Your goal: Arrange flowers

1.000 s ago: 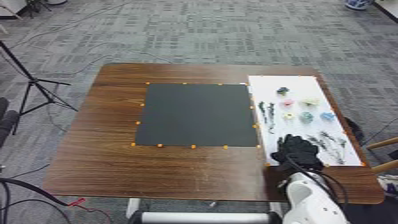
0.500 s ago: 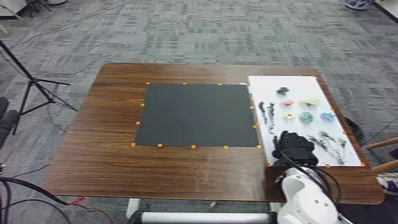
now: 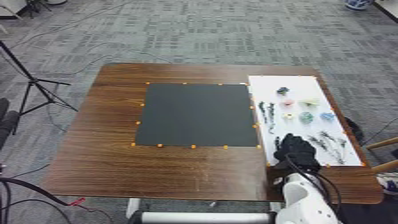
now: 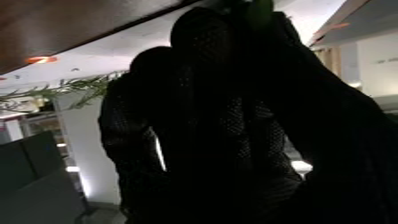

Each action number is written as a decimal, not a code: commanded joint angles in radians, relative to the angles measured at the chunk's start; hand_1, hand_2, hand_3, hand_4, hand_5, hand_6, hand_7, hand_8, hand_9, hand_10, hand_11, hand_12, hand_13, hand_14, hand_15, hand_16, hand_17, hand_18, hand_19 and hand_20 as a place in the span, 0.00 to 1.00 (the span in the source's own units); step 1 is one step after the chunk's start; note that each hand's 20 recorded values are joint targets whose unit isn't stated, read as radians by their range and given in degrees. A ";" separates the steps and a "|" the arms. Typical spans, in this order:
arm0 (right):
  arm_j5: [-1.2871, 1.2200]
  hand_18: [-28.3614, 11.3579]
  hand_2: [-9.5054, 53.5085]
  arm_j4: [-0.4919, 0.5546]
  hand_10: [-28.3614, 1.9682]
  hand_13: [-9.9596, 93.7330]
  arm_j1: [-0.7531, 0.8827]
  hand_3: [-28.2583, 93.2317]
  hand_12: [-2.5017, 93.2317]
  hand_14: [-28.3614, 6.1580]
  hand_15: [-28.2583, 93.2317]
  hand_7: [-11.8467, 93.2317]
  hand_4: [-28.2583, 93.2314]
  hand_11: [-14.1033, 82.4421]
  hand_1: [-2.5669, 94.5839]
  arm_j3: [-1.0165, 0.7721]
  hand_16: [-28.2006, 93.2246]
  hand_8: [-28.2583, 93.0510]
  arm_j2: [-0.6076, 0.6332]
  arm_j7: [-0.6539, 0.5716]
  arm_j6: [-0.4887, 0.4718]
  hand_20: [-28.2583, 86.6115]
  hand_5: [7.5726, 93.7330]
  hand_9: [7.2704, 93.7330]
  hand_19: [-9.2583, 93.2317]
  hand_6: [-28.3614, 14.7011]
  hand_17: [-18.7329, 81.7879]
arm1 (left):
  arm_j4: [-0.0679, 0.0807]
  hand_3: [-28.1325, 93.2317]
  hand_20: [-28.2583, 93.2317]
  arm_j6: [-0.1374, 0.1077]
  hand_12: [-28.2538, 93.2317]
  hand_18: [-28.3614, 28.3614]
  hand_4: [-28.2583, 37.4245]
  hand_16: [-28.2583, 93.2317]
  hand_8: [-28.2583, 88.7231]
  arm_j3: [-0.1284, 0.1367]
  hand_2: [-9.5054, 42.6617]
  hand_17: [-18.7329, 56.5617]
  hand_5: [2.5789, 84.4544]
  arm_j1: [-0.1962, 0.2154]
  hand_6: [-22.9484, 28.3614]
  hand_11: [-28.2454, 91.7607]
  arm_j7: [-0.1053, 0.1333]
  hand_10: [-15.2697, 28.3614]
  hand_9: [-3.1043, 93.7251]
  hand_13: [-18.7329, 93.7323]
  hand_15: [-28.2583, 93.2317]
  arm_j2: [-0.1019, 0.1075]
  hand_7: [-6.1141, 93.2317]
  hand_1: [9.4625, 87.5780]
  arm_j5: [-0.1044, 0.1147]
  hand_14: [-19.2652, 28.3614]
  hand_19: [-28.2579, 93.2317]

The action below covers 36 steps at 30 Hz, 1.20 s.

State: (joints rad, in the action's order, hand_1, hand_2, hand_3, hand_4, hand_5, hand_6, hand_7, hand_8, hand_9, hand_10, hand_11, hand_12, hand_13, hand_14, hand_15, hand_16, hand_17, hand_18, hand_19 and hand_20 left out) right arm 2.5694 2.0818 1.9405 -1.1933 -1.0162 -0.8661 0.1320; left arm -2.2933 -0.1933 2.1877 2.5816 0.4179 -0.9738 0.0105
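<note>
"What are you arranging?"

"I'm working beside feathery sprigs (image 3: pixel 332 143), which are lying near the edge of a white sheet (image 3: pixel 266 85). In the wrist view, a needle-leaved green sprig (image 4: pixel 84 88) is showing next to my right hand (image 3: pixel 298 151)."

"How are you expecting it to handle?"

"I'm expecting something very light, with springy foliage and a thin stem, perhaps slippery. I'm favouring a gentle pinch on the stem, sparing the leaves."

"And your fingers?"

"They're not standing wide; they're mostly closed, and closing a little further."

"What's lying beyond?"

"Farther up the sheet I'm seeing slender dark sprigs (image 3: pixel 271 117), then soft, rounded blooms: a pink flower (image 3: pixel 287 102), a blue flower (image 3: pixel 328 116), a pale green flower (image 3: pixel 306 117). A flat, matte black mat (image 3: pixel 195 115) is lying alongside, bordered by orange tabs (image 3: pixel 194 146), on the wood-grained desk (image 3: pixel 89 165)."
</note>
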 commanded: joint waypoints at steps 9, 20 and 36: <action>0.059 0.00 0.00 0.029 0.68 0.84 0.004 0.89 0.58 0.66 0.66 0.63 0.05 0.36 0.61 0.018 0.66 0.36 0.057 -0.007 0.244 0.58 0.77 0.96 0.94 0.69 0.58 | 0.068 0.79 0.30 -0.023 0.30 0.58 0.00 0.18 0.18 -0.067 0.50 0.22 0.41 -0.098 0.58 0.32 -0.029 0.62 0.37 0.34 0.36 0.081 0.11 0.21 -0.011 0.60 0.35; -0.201 0.00 0.00 0.009 0.68 0.84 -0.219 0.89 0.58 0.65 0.66 0.63 0.06 0.36 0.60 0.150 0.66 0.36 0.064 0.112 0.320 0.58 0.77 0.96 0.94 0.69 0.58 | 0.097 0.78 0.30 -0.031 0.30 0.58 0.00 0.18 0.18 -0.017 0.52 0.22 0.41 -0.045 0.57 0.31 -0.018 0.62 0.36 0.34 0.36 0.056 0.11 0.19 0.004 0.60 0.35; -0.497 0.00 0.00 -0.165 0.68 0.84 -0.658 0.89 0.58 0.65 0.66 0.64 0.06 0.36 0.60 0.480 0.66 0.36 -0.137 0.213 0.107 0.58 0.76 0.96 0.94 0.69 0.58 | 0.100 0.77 0.30 -0.067 0.30 0.58 0.00 0.19 0.18 -0.020 0.55 0.22 0.41 -0.018 0.57 0.31 0.019 0.62 0.36 0.34 0.35 0.037 0.11 0.16 0.032 0.59 0.35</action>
State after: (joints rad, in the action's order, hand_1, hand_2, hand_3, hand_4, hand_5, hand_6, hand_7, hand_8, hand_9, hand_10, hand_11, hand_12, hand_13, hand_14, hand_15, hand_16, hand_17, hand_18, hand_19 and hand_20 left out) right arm 2.1345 1.9881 1.4553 -0.8051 -1.0113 -0.6868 0.3585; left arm -2.1917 -0.2416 2.1648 2.5466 0.4216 -0.9256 0.0359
